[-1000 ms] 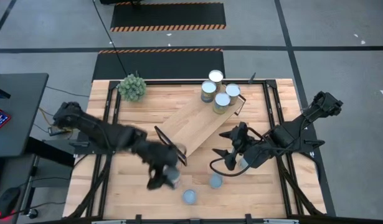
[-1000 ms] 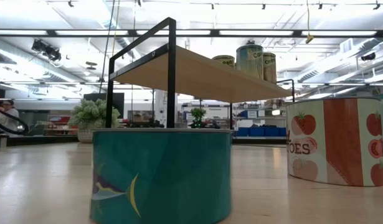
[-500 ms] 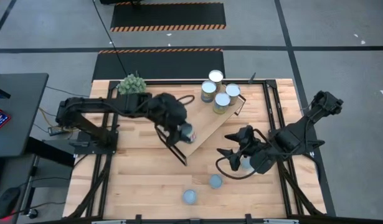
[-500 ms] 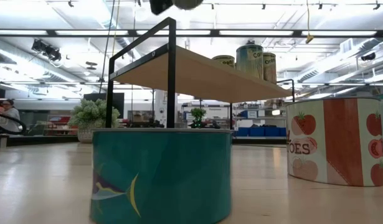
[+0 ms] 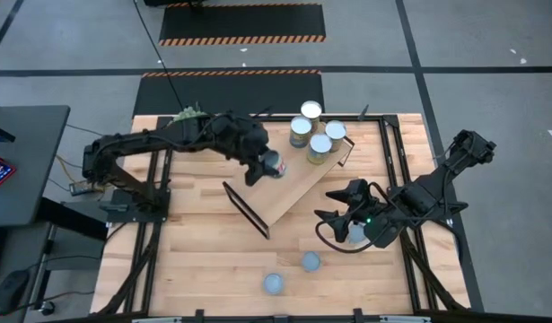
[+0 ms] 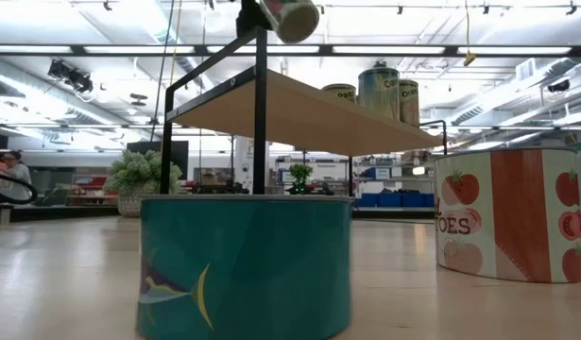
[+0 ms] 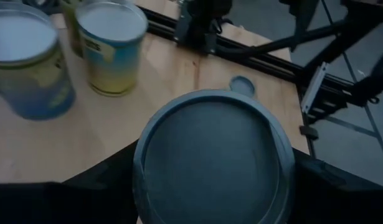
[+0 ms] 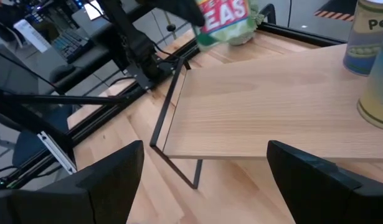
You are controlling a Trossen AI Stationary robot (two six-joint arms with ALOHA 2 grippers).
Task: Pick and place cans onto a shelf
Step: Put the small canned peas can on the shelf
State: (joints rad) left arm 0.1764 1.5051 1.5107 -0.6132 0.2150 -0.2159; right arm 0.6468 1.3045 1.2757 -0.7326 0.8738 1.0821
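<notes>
Swinging from the near-left of the table up over the long light-wood shelf with black metal end frames, the left arm now carries its can above the shelf's near-left half; half a second ago it was only over the shelf's near end. That puts a fifth can close to being set down, I judge, beside the four upright silvery-topped cans already standing at the shelf's far-right end.

The wooden tabletop with black rails holds the shelf lying diagonally. The right arm waits at the near right of the shelf, its right gripper spread wide and empty, above a pale can that is mostly covered in the high view. The left gripper is clenched on the green-labelled can, which tilts in the low view. Two loose round-topped tins lie well apart from the shelf at the table's near edge.

In the left wrist view the held can's grey end fills the lower middle of the frame, between the fingers. The low view cuts off the gripper at the top, and a teal tin close to the lens blocks much of the table.
</notes>
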